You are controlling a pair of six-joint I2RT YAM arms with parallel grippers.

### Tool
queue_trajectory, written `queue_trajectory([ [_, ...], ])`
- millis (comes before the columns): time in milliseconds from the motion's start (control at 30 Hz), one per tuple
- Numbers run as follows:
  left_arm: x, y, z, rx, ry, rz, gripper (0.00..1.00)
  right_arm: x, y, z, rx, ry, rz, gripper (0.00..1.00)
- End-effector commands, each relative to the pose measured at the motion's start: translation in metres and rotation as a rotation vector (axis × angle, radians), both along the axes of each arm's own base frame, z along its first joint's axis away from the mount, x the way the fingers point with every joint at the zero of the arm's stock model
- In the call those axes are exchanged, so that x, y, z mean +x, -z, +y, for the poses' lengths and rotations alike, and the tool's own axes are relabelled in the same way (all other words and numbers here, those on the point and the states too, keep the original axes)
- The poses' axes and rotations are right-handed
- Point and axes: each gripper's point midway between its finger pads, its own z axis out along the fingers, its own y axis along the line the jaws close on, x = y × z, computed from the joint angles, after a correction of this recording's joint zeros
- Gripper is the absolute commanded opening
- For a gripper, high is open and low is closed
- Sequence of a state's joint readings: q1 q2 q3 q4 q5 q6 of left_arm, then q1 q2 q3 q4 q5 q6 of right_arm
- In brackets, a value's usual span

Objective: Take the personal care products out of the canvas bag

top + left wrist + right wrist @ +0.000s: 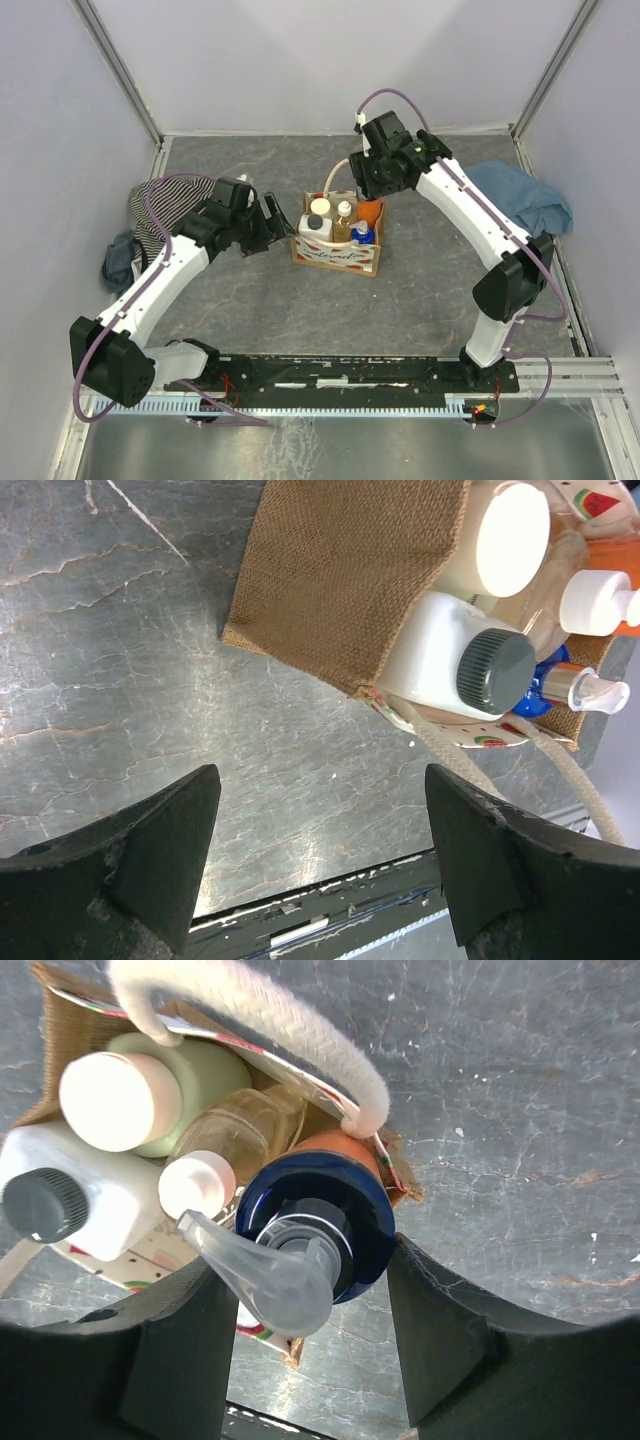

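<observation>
The tan canvas bag (338, 257) stands mid-table with several personal care products upright inside it. My right gripper (305, 1260) reaches down from above the bag, shut on the orange bottle with the dark blue top, one finger on each side of its shoulder. Around that bottle sit a blue pump bottle, a clear yellowish one (235, 1125), a pale green one (110, 1100) and a white bottle with a dark cap (90, 1195). The cream handle (260, 1020) loops over the bag's far side. My left gripper (320, 775) hangs open and empty just left of the bag (330, 570).
A striped black-and-white garment (165, 205) lies at the left behind my left arm, with a grey-blue cloth (118, 258) beside it. A blue cloth (525, 195) lies at the right under my right arm. The arms' base rail (340, 375) runs along the near edge.
</observation>
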State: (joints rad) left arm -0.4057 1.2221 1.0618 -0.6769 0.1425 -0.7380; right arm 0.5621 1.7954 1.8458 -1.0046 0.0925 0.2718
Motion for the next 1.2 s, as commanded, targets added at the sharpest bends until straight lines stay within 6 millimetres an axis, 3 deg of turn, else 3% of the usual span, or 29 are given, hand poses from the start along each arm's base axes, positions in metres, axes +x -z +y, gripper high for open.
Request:
queue_trajectory([
  [0,0.000,-0.006,-0.007,-0.046,0.003,-0.012,0.89,0.007,-0.079,-0.006,0.070,0.015,-0.195,0.23],
  [233,-0.002,-0.004,-0.006,-0.043,0.004,-0.012,0.89,0.008,-0.117,-0.009,0.098,0.016,-0.269,0.24],
  [433,-0.003,-0.003,-0.006,-0.042,0.007,-0.009,0.89,0.008,-0.113,-0.004,0.113,0.006,-0.253,0.23],
  [533,-0.003,-0.002,-0.005,-0.039,0.008,-0.009,0.89,0.008,-0.122,-0.007,0.116,0.014,-0.282,0.23],
  [767,-0.004,0.000,-0.006,-0.038,0.012,-0.002,0.89,0.011,-0.145,-0.035,0.060,0.072,-0.362,0.23],
  [1167,-0.005,0.000,-0.006,-0.038,0.014,0.000,0.89,0.024,-0.158,-0.096,0.098,0.211,-0.408,0.24],
])
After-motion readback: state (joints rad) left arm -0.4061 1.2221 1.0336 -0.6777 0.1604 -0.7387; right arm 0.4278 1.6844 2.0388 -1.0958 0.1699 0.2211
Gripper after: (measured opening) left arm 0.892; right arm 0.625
